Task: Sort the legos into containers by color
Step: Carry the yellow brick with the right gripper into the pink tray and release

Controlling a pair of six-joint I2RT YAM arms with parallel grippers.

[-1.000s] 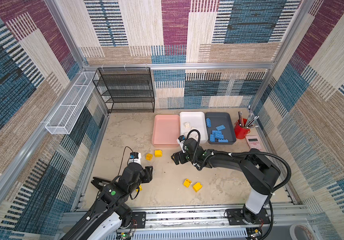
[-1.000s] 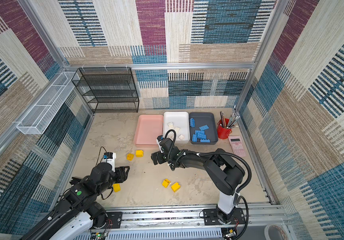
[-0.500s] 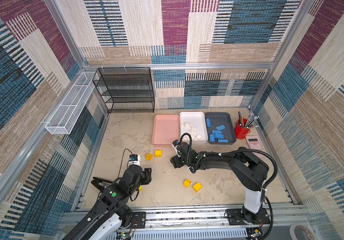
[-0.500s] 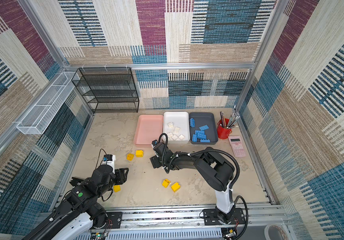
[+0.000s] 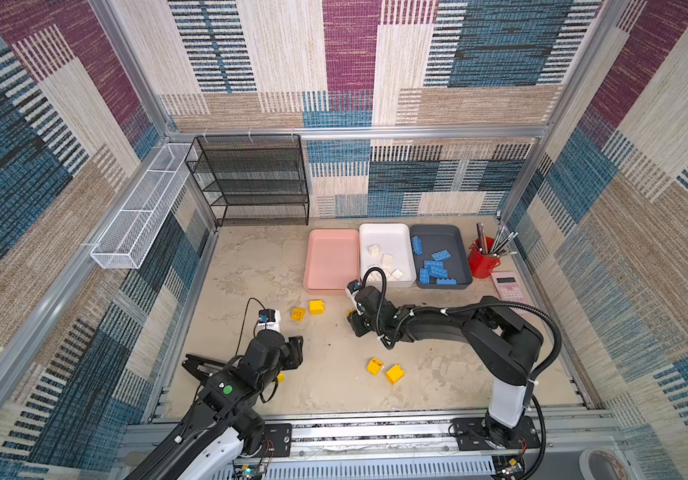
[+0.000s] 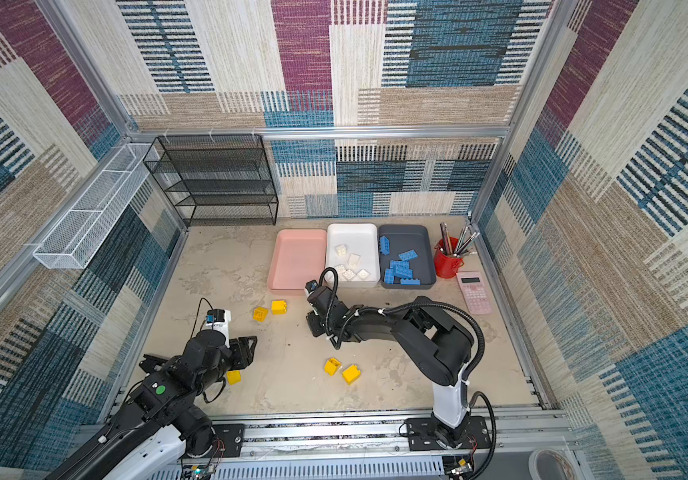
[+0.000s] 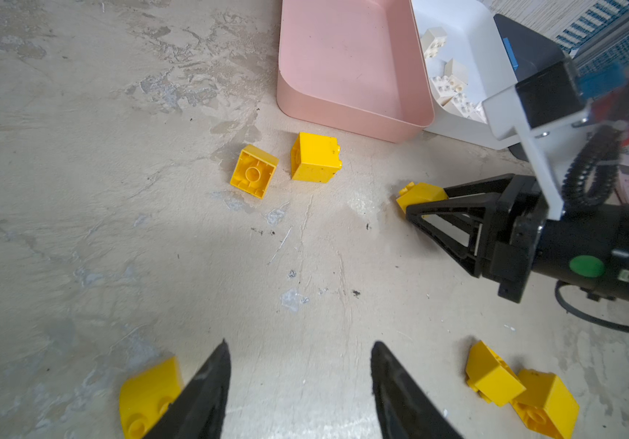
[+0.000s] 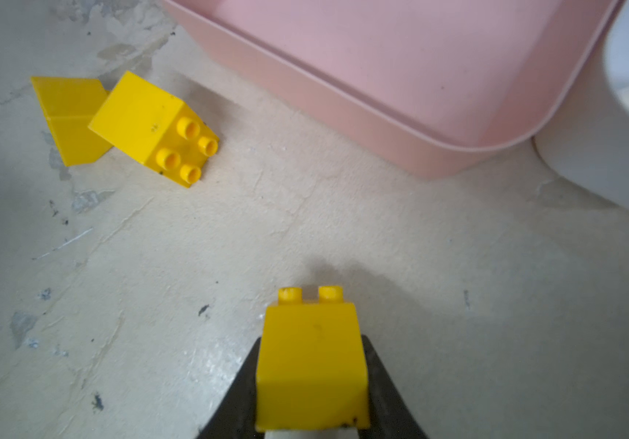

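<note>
Blue legos (image 5: 433,270) in grey tray (image 5: 437,237), white legos (image 5: 387,259) in white tray (image 5: 383,232): done. Pink tray (image 5: 329,257) empty. My right end effector (image 7: 425,203) clamped on yellow brick (image 8: 311,361) near pink tray; left end effector (image 7: 299,349) released, empty. Five yellow bricks (image 5: 316,306) lie on worktop (image 5: 334,374).

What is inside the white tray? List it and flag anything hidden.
The white tray holds only small white bricks, about five, mostly in its near half. No other colour shows. The right arm's cable crosses its near corner, hiding that bit.
</note>
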